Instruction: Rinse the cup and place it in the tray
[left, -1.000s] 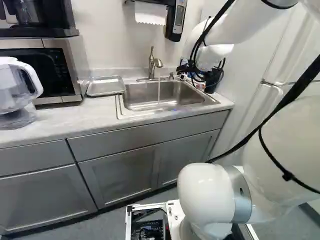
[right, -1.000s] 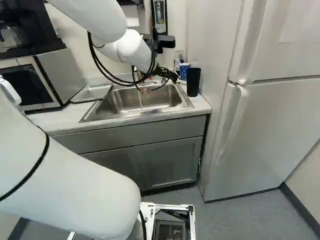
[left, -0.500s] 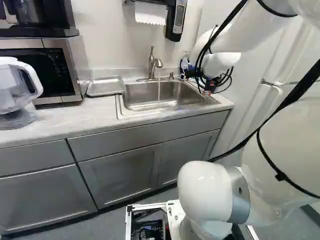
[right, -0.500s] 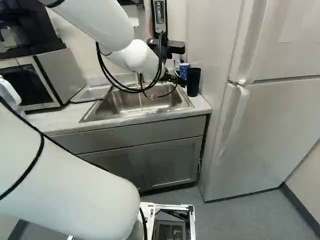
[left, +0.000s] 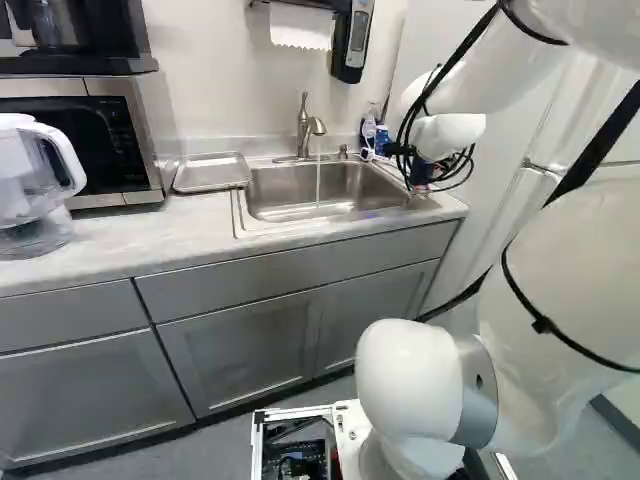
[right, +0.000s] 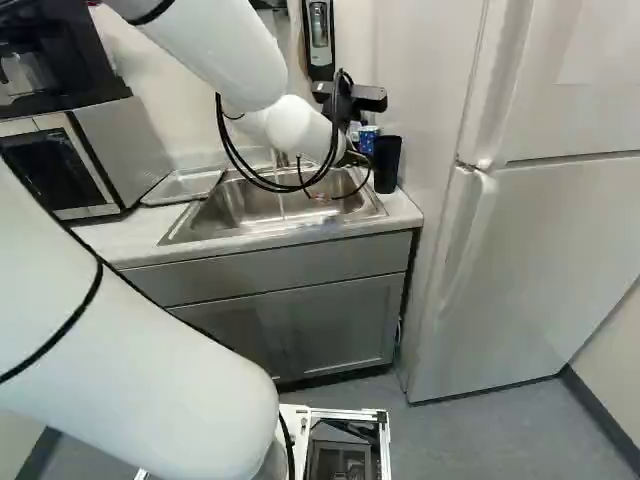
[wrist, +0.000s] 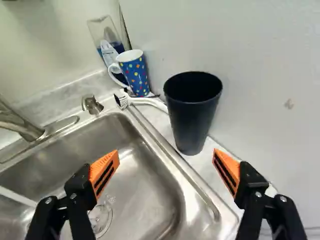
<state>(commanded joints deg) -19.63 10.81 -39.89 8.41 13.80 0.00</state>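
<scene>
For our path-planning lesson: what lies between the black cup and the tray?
The sink, with water running into it, lies between cup and tray; the right base view shows this.

Black cup, blue mug with multicoloured dots, silver-grey tray and sink.

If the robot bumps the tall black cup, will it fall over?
It might, because the black cup is tall and narrows toward its base. It stands right beside the sink, so a push that way could tumble it in. Its smooth, even sides look fairly stiff.
</scene>
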